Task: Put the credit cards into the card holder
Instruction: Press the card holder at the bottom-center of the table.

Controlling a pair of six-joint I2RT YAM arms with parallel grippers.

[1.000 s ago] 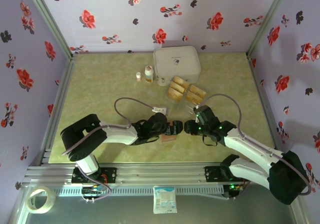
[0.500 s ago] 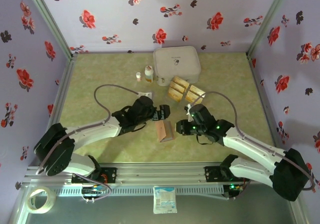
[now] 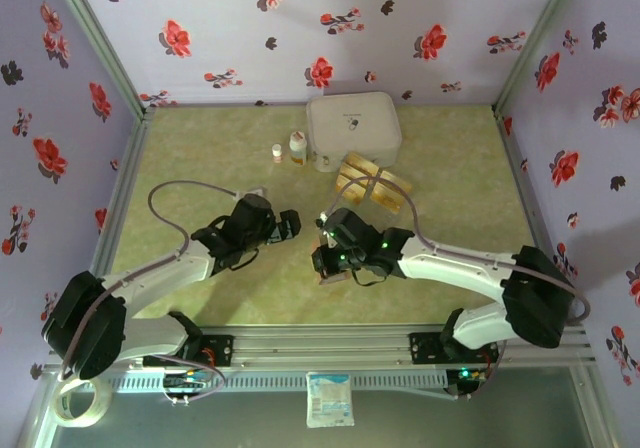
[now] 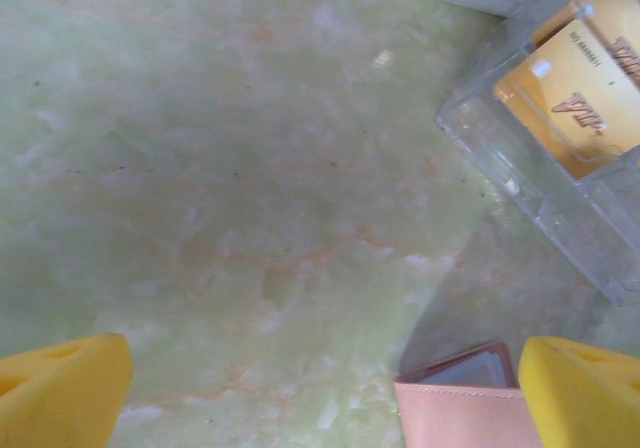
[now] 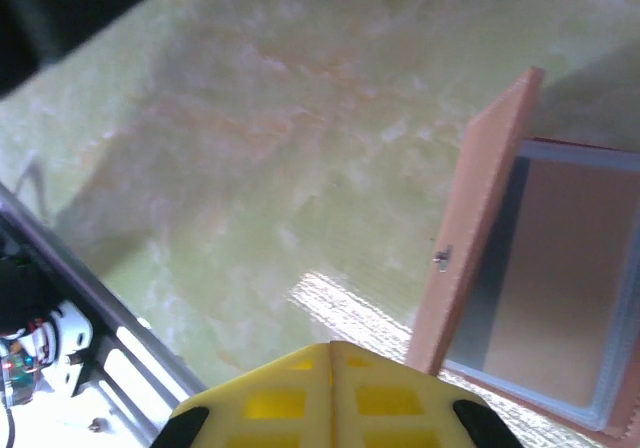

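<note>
**Card holder open, no credit cards in it yet**

Top external: the left claw hangs up and left of the card holder. The right claw sits right over the holder and hides most of it. The credit cards stand beyond the holder, before the white case. Half a second ago the holder lay uncovered between both claws. Since then the right arm has swung across it and the left has drawn away.

Left wrist: the fingers are wide apart and empty. The holder's corner lies beside one finger, with the clear rack of cards beyond.

Right wrist: the fingers are pressed together on nothing. The holder lies open just ahead, one flap raised. I judge every card is still to be moved.
</note>
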